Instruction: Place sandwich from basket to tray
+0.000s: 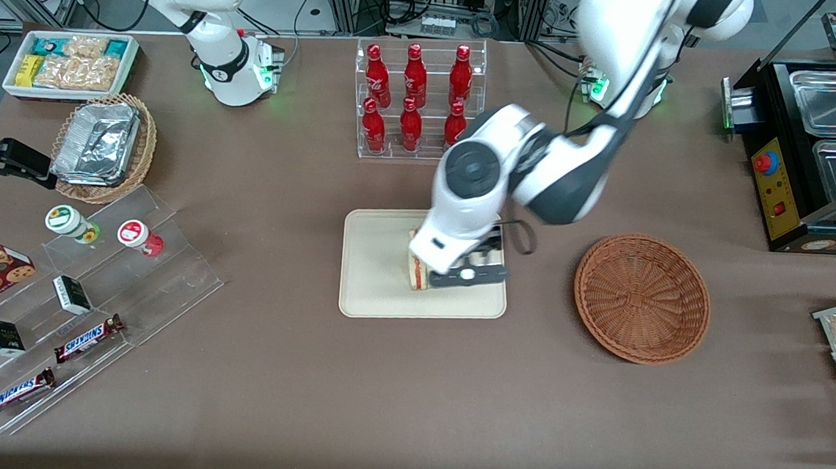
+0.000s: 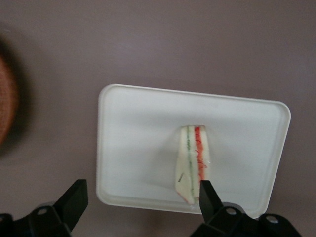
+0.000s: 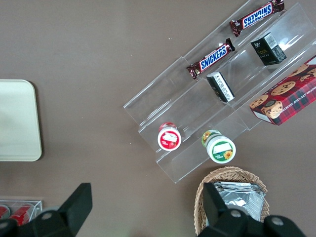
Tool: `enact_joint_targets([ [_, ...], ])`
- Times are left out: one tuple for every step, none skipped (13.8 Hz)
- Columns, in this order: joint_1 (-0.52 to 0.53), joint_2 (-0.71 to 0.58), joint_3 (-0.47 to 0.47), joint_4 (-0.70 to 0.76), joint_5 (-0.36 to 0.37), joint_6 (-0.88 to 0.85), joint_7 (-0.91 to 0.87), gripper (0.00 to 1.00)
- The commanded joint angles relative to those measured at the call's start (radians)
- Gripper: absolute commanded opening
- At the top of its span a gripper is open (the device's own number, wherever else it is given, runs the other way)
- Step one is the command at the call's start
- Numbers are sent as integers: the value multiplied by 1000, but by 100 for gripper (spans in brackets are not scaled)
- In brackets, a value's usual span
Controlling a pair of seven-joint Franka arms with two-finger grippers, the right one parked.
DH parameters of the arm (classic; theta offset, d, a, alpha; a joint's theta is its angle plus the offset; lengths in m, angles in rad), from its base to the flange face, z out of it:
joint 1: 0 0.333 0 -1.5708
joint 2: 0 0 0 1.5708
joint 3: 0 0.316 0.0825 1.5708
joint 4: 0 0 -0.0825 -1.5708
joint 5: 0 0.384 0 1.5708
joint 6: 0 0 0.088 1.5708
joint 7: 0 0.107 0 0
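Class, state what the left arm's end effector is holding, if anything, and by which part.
Nothing is held. The end effector hangs open above the tray; the sandwich lies free on it.

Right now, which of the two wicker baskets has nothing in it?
The reddish-brown basket beside the tray, toward the working arm's end. The paler one holds foil containers. The gripper hangs open above the sandwich.

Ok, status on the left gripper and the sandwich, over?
Left gripper open, above the cream rectangular plastic tray. Triangular tan-bread sandwich resting on tray, released. Round reddish-brown wicker basket empty. Nothing in the way.
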Motion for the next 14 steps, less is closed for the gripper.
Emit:
enact_joint_targets([
  [79, -121, -6, -40, 12, -99, -8, 100],
  [117, -156, -6, -54, 12, -126, 21, 100],
  [146, -188, -6, -72, 10, -140, 77, 100],
  [184, -225, -4, -98, 12, -163, 146, 100],
  [220, -256, -4, -121, 15, -177, 192, 100],
  [247, -294, -4, -149, 16, -182, 232, 100],
  [284, -332, -4, -178, 16, -182, 278, 100],
  [318, -367, -4, -207, 16, -191, 337, 100],
  [336, -398, -3, -224, 18, -208, 377, 100],
  [374, -427, -3, -242, 18, -221, 413, 100],
  [398, -458, -4, -261, 19, -235, 446, 100],
  [416, -501, -3, -299, 19, -237, 489, 100],
  [454, -538, -3, -334, 21, -237, 533, 100],
  [479, -570, -3, -363, 24, -238, 588, 100],
])
